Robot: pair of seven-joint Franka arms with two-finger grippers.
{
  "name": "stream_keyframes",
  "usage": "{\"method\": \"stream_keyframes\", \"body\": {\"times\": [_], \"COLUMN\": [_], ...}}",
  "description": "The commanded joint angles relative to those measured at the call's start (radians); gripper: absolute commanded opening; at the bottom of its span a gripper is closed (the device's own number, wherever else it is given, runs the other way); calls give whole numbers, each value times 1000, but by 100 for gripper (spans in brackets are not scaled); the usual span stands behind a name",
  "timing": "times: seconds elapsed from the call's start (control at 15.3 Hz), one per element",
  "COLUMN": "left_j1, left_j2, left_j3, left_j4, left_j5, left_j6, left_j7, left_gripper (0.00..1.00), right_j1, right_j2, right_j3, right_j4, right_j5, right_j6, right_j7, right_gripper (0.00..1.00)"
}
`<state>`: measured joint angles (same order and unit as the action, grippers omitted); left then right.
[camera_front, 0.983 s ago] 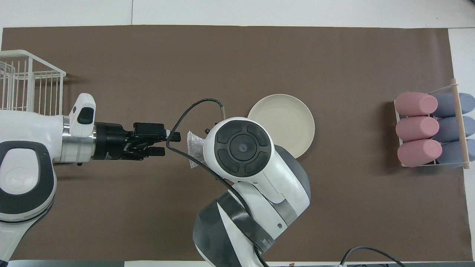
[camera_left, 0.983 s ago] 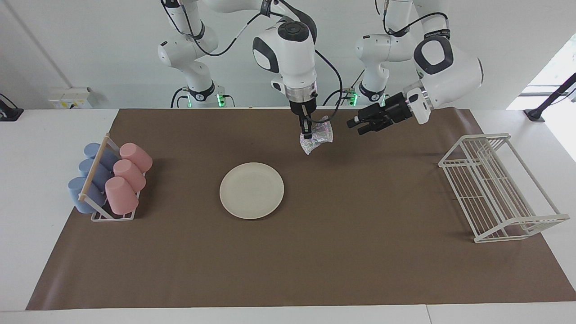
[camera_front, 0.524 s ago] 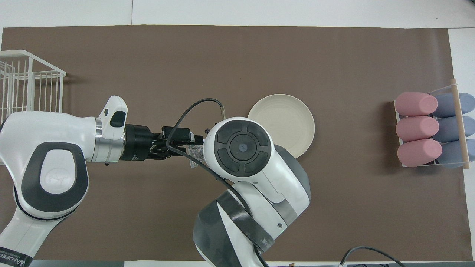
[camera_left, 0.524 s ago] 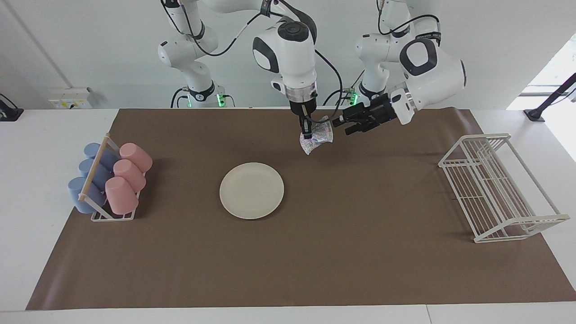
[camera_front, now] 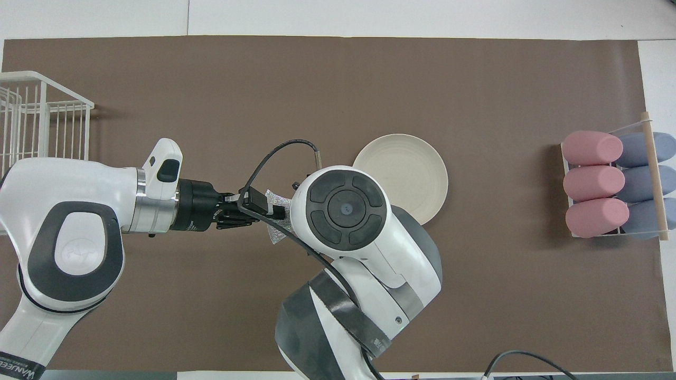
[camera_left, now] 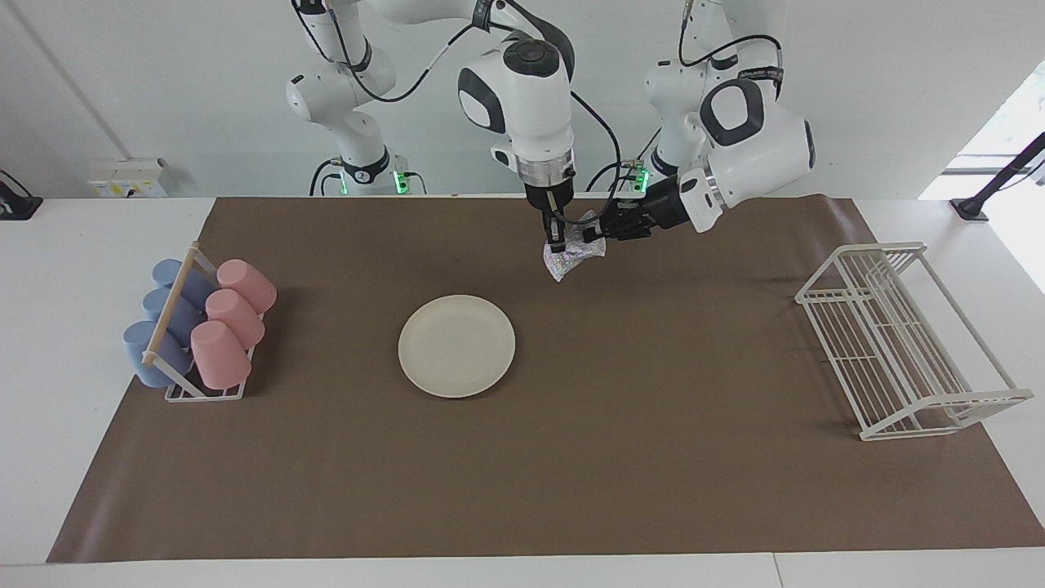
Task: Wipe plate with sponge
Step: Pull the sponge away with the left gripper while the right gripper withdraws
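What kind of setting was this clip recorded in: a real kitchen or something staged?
Most likely a lab bench staged as a dishwashing scene. A brown paper sheet covers a white table under two bolted-down robot arms. The props are sparse: one plate, a cup rack of pink and blue cups, and a white wire dish rack.

In the overhead view, the right arm's wrist hides your right gripper and most of the sponge point(camera_front: 275, 203); the wire rack point(camera_front: 37, 126) is cut off at the left edge.

The facing camera is looking down from across the table point(camera_left: 522, 490) toward the robots; the overhead camera is looking steeply down. Both are sharing the mat point(camera_front: 338, 79).
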<state>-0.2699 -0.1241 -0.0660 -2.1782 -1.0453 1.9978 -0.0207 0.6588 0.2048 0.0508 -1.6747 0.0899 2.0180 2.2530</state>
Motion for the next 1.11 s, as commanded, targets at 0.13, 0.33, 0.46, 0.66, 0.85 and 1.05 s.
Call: {"method": "stream_keyframes", "body": {"times": [0.13,0.33,0.46,0.66,0.85,1.05], "left_j1": [0,14,27,43,66,109], "left_j2": [-2,-2,-2,1,20,26], "left_j3": [12,14,15,15,15,15], "left_j4": [5,5,6,26,70,118], "left_j5": [-13,-13,-5,97,256,431], "left_j6": [-42,-62,-63,-62,-91,-164], "left_j7": [-39,-44,-48,-132,-219,-251], "left_gripper": [0,0,0,0,0,0], "right_j1": [-16,-40,-86,-181,-289,-399], "right_j2": [1,-18,-56,-96,-125,-175], "right_j3": [7,3,3,1,0,-2], "right_j4": [12,-5,-40,-62,-59,-57], "right_j5": [-21,-25,-27,-30,-29,-29], "right_j6": [-15,-74,-136,-220,-243,-327], "right_j7": [7,-160,-415,-756,-1025,-1385], "right_gripper": [0,56,59,100,100,100]}}
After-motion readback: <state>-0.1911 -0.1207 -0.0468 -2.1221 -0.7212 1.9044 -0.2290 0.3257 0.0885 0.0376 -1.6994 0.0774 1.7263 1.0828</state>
